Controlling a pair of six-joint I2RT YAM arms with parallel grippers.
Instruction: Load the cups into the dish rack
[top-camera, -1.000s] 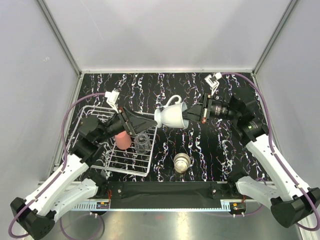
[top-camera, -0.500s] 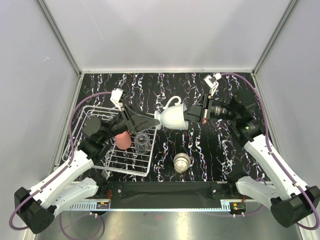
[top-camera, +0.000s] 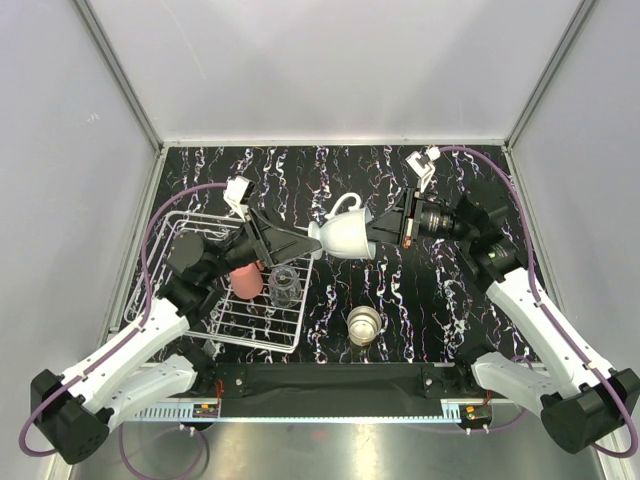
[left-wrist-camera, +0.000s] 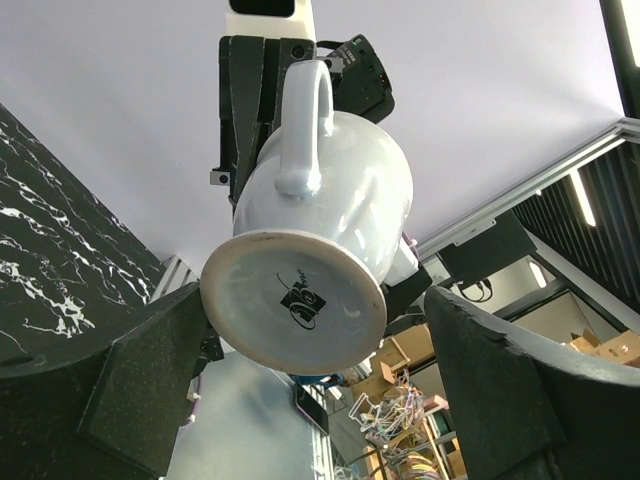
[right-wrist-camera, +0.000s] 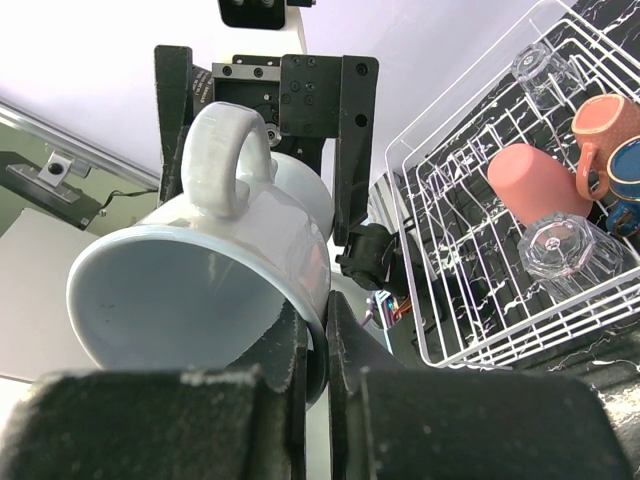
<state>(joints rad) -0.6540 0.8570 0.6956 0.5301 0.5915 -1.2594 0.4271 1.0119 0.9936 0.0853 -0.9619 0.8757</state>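
Observation:
The pale blue-white mug (top-camera: 343, 234) hangs on its side in mid-air above the table's middle. My right gripper (top-camera: 374, 234) is shut on its rim (right-wrist-camera: 318, 352), one finger inside and one outside. My left gripper (top-camera: 309, 244) is open, with its jaws wide on either side of the mug's base (left-wrist-camera: 295, 300) and not touching it. The white wire dish rack (top-camera: 255, 343) sits at the left. It holds a coral-red tumbler (right-wrist-camera: 533, 182), a salmon mug (right-wrist-camera: 610, 122), a dark blue cup (right-wrist-camera: 626, 172) and two clear glasses (right-wrist-camera: 560, 250).
A pale beige-looking cup (top-camera: 364, 324) stands upright on the black marbled table, near the front edge and right of the rack. Both arms reach inward and meet over the table's middle. Grey walls close in the table on three sides.
My left gripper has risen and moved right, up to the mug's base. My right gripper and the mug have barely shifted.

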